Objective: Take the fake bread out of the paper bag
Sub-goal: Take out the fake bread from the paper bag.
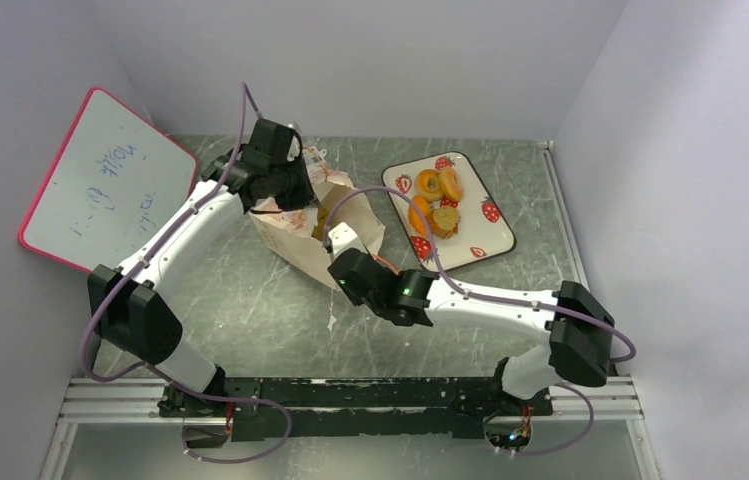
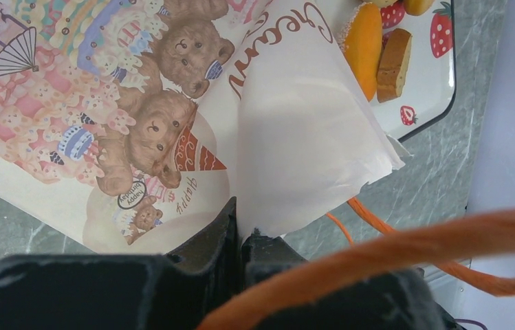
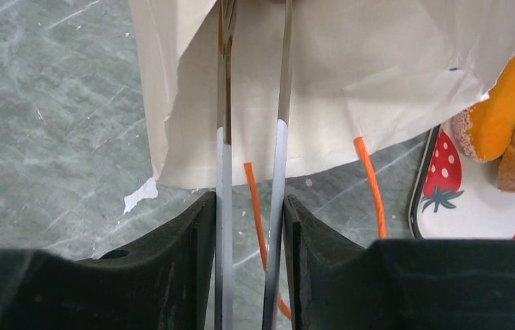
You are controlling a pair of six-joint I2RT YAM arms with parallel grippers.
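The bear-printed paper bag (image 1: 295, 238) stands upright mid-table, its open top facing up. My left gripper (image 1: 285, 190) (image 2: 244, 220) is shut on the bag's paper edge at the far side. My right gripper (image 1: 352, 272) (image 3: 249, 201) holds a pair of metal tongs (image 3: 223, 103), whose blades run under the bag's flap (image 3: 351, 82); their tips are hidden. Several pieces of fake bread (image 1: 435, 200) (image 2: 368, 41) (image 3: 509, 103) lie on the strawberry tray (image 1: 490, 240) to the right of the bag. I cannot tell whether any bread is inside the bag.
A pink-framed whiteboard (image 1: 105, 185) leans at the far left. Orange cord handles (image 2: 447, 234) (image 3: 371, 179) trail from the bag onto the table. A white paper scrap (image 1: 333, 321) (image 3: 141, 194) lies just in front of the bag. Walls close in on three sides.
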